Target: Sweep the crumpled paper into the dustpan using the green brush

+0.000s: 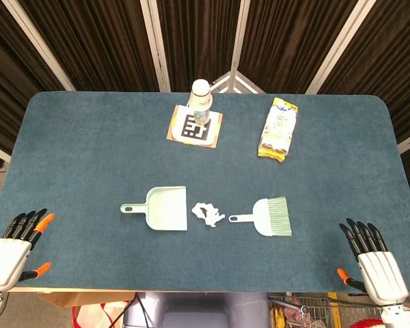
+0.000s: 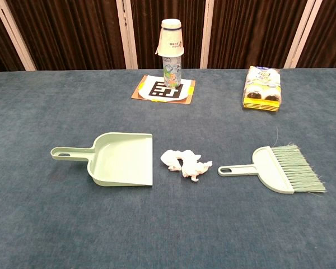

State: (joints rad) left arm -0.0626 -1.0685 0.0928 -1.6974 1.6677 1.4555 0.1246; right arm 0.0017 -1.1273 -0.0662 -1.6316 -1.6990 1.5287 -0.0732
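White crumpled paper (image 2: 185,162) lies mid-table between dustpan (image 2: 120,159) and green brush (image 2: 280,169), near the pan's open edge, apart from the brush handle. Brush bristles face right, pan handle points left. Behind stand a bottle (image 2: 172,67) capped with a cup on a marker card (image 2: 164,91), and a yellow packet (image 2: 262,89). Head view only: left hand (image 1: 17,246) and right hand (image 1: 372,256) at the near table corners, fingers spread, holding nothing.
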